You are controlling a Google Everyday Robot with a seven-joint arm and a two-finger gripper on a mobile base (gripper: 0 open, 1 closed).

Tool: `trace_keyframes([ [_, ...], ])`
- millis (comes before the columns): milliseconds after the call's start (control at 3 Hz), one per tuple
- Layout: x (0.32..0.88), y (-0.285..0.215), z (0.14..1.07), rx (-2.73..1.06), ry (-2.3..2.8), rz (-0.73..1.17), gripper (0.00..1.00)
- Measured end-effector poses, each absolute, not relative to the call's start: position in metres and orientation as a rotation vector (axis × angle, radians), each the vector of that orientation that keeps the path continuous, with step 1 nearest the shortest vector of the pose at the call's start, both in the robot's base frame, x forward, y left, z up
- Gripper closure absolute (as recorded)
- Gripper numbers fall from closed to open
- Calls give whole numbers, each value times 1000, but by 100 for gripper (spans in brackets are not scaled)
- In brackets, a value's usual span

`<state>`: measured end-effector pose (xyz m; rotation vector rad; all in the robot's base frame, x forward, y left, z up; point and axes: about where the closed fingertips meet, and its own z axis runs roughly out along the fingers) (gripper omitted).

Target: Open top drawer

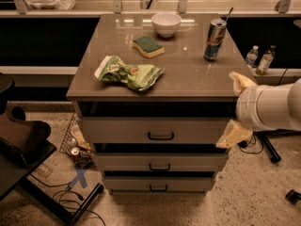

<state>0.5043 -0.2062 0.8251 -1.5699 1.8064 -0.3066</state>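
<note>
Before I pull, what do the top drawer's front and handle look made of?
Top drawer front: smooth matte light-grey panel, probably painted metal or laminate; no grain. Handle: thin black bar, metal or plastic. The tool sits open by the drawer's right end.

Lab: cabled floor (254, 197), gripper (238, 108) beside cabinet (188, 74)

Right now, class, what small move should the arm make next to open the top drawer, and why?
Probably shift the end effector across toward the black handle of the top drawer. It hangs open at the right edge of the cabinet, well clear of that central handle, so nothing is gripped yet.
</note>
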Motion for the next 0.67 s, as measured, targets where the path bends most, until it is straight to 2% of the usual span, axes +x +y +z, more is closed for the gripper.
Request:
trace_keyframes([
  [667, 495, -197, 764, -1648, 1843, -300, 0],
])
